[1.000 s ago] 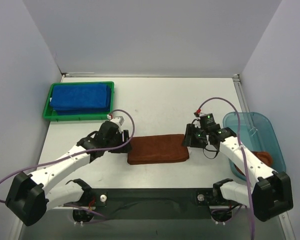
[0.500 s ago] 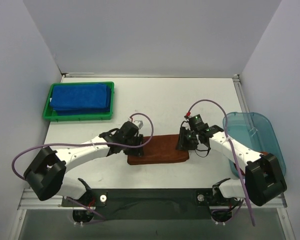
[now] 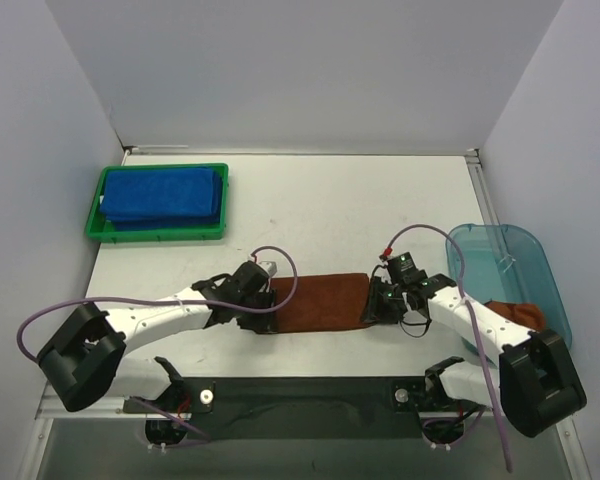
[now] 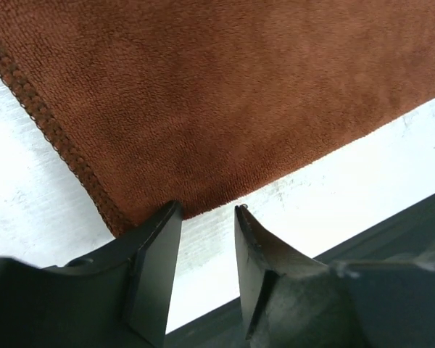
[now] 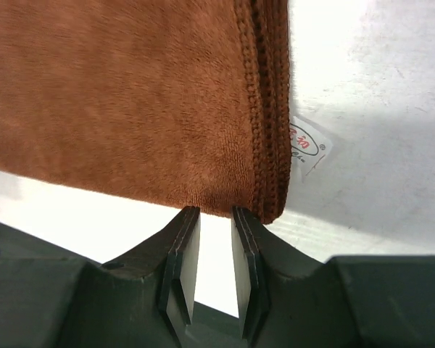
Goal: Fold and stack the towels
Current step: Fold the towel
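On the worktop [image 3: 320, 200], the rust-brown towel [image 3: 320, 302] is lying folded along the near edge, while the blue towels [image 3: 162, 195] are sitting stacked at the far left corner. The left pincer [image 4: 206, 217] and right pincer [image 5: 214, 216], moments ago raised above its left and right ends, are now resting slightly parted and empty at its near corners, probably lining up another fold.

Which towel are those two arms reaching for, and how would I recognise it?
On the white table, near its front edge, a folded towel lies flat between the left gripper and the right gripper. It is rust-brown, unlike the blue towels stacked in the green tray at the far left.
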`<state>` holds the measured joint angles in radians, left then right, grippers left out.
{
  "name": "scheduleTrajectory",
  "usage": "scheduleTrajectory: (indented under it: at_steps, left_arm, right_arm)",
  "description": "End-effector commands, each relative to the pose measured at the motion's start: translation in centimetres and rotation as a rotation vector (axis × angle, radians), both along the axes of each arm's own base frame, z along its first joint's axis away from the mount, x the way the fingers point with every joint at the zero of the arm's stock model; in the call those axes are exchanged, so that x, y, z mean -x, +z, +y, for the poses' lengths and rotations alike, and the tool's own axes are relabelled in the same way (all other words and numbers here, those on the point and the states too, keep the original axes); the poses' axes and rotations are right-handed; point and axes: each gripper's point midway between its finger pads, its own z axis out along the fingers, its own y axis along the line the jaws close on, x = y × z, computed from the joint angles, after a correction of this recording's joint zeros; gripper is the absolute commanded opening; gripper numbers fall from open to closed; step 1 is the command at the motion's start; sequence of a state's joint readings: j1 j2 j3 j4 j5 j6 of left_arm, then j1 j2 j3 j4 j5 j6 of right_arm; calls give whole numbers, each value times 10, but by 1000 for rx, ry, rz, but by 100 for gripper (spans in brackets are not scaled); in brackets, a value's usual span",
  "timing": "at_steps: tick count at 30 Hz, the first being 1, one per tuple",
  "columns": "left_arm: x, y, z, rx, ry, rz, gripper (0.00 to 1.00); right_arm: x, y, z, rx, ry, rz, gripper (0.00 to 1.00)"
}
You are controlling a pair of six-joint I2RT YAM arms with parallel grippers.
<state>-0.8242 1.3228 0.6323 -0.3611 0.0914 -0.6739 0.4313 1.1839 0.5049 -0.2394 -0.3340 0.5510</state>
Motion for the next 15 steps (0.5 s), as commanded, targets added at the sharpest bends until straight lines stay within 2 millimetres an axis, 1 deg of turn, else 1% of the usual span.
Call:
scheduleTrajectory:
  at_steps: [1,2,3,4,5,6,7,8,9,10,11,12,13,14,15]
  left_arm:
    - [1,15,2,19,3,-27,49]
    - [-1,20,1,30,12,-42,57]
    - [-5,32,-1,61,20,-73,59]
    - [-9,42,-5,84,27,-100,61]
    - [-16,51,-5,93,53,-135,63]
    - [-23,64,-7,122,67,-180,64]
    - [-29,76,-11,152,73,-208,65]
    - [-42,84,-9,148,107,-263,65]
    - [-52,95,-15,187,122,-306,65]
    - [-60,103,-18,212,134,-333,65]
    - [-69,106,-19,229,155,-353,65]
    - [-82,113,-26,274,171,-392,65]
    - [-87,112,-30,299,176,-397,65]
    - [-98,107,-29,311,198,-396,64]
    - [-111,118,-36,376,208,-441,61]
  right_arm:
    - [-3,19,3,-45,-9,-55,25]
    - [-7,26,6,-64,-14,-83,26]
    - [-13,34,8,-81,-18,-118,27]
    - [-19,45,11,-104,-24,-167,31]
    - [-30,54,14,-129,-42,-219,36]
    - [-37,62,16,-147,-54,-256,39]
    - [-45,71,19,-167,-66,-298,45]
    - [-58,83,24,-207,-92,-356,47]
    - [-66,89,28,-229,-101,-389,49]
    - [-74,90,31,-245,-115,-408,52]
    - [-89,103,38,-294,-127,-483,54]
    - [-97,108,42,-325,-152,-503,55]
    - [-101,101,45,-333,-157,-507,59]
    - [-114,116,51,-379,-161,-587,61]
    - [-121,117,51,-382,-179,-618,63]
